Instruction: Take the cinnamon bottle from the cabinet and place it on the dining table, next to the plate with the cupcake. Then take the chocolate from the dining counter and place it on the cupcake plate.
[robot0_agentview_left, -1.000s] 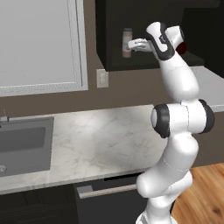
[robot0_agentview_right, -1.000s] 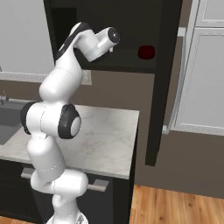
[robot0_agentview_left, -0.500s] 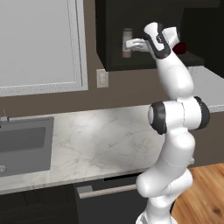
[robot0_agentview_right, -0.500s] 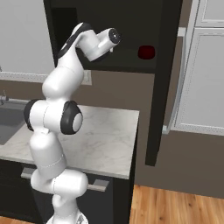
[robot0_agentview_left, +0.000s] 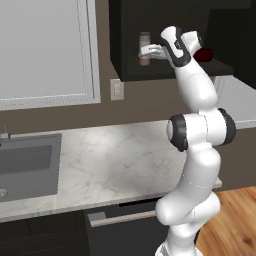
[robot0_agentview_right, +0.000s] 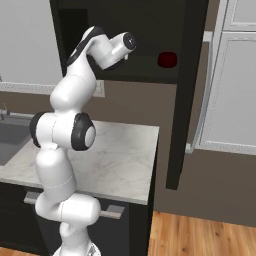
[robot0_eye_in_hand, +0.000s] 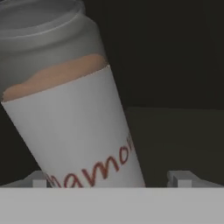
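Observation:
The cinnamon bottle (robot0_agentview_left: 144, 44) stands in the recess of the dark cabinet (robot0_agentview_left: 125, 22), tan-brown with a pale label and a grey cap. My gripper (robot0_agentview_left: 146, 51) reaches into the recess at bottle height and is open. In the hand view the cinnamon bottle (robot0_eye_in_hand: 74, 118) looms close and tilted, its label with red lettering between the two fingertips (robot0_eye_in_hand: 40, 179), nearer the left one. I cannot tell whether either fingertip touches it. In the right base view my arm bends up into the cabinet (robot0_agentview_right: 150, 20), and the hand hides the bottle.
A dark red round thing (robot0_agentview_left: 203, 53) sits in the same recess to the right of my hand, also seen as the red thing (robot0_agentview_right: 167, 59). Below lies a marbled counter (robot0_agentview_left: 115, 160) with a sink (robot0_agentview_left: 25, 167) at left. A dark upright panel (robot0_agentview_right: 187, 90) borders the recess.
My hand has edged a little further into the recess toward the bottle. The jaws have stayed open.

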